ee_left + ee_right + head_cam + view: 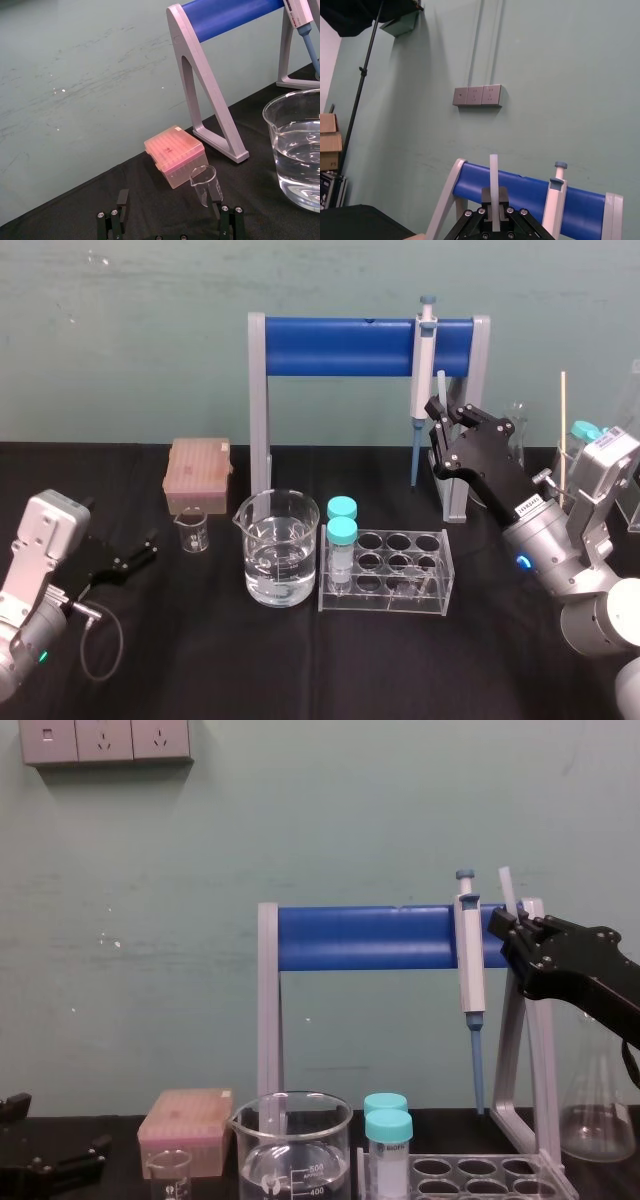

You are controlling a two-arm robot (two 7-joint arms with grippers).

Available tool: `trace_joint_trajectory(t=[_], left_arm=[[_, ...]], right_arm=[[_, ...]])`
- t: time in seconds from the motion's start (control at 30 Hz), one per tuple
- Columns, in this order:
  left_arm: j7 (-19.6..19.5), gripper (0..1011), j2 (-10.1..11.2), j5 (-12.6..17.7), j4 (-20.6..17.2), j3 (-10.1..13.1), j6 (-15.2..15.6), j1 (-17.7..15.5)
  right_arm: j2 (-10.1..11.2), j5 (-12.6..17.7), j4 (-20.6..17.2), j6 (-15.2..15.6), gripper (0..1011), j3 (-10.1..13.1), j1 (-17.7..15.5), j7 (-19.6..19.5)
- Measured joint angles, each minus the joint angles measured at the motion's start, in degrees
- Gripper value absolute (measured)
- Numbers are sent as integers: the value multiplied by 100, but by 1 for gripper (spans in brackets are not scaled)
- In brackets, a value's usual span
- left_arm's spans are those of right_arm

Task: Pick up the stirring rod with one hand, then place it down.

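The right gripper (441,418) pinches the stirring rod (507,885) upright, high above the black-clothed table (300,660). The left gripper (143,550) rests there, fingers spread, before a green wall (330,810).

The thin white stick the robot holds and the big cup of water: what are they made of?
The long thin translucent white stirring rod, gripped by the right end effector, looks like frosted glass or maybe plastic: light glows through it. The large clear beaker is likely glass: shiny, see-through, printed marks.
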Motion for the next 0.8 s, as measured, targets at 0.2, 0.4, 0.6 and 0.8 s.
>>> trace_joint_trajectory(t=[0.2,0.4,0.6,0.8], left_arm=[[0,1000,0,0,0,1,0,0],[0,1000,0,0,0,1,0,0],[0,1000,0,0,0,1,0,0],[0,1000,0,0,0,0,0,0]], right_arm=[[0,0,0,0,70,0,0,0],[0,0,0,0,70,0,0,0],[0,0,0,0,70,0,0,0],[0,0,0,0,70,0,0,0]])
